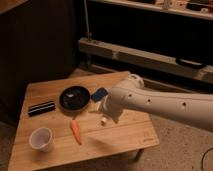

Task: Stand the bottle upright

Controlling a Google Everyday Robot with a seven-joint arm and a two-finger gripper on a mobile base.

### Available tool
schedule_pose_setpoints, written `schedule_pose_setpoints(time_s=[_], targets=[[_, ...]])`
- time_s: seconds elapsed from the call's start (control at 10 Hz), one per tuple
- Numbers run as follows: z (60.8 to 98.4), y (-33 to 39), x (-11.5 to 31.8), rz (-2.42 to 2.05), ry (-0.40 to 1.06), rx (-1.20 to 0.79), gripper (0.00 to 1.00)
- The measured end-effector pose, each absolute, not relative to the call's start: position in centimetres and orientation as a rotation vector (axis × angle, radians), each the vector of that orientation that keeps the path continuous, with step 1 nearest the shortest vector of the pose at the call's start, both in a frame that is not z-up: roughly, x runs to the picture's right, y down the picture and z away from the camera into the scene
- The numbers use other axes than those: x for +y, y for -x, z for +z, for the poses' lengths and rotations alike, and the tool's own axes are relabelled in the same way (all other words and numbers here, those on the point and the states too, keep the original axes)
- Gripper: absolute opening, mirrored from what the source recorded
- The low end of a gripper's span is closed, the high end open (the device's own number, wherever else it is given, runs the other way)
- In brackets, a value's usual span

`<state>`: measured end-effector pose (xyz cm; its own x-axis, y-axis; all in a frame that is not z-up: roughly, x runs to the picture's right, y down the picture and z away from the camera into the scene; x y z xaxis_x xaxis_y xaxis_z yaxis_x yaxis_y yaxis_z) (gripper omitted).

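Zero progress showing: the bottle [103, 120] is apparently lying flat on the worktop [125, 137], only its white cap peeking out.
Tool [106, 116] is hovering right over it, spread wide and gripping nothing; grasping and uprighting are both remaining.

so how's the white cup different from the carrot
The cup is white; the carrot is orange. The cup stands upright with its mouth up; the carrot lies flat. The cup is round and squat; the carrot is long and thin. Both rest on the front part of the table, apart from the tool, which is well above the bottle.
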<state>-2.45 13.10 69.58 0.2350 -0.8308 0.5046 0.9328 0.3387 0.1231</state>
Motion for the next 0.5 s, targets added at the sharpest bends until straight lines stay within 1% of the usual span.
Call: schedule_pose_setpoints(time_s=[0.2,0.5], targets=[[71.3,2.9,13.5,-1.251,0.244,-0.555,0.8],[75.4,4.2,14.0,-1.298,0.365,-0.641,0.8]])
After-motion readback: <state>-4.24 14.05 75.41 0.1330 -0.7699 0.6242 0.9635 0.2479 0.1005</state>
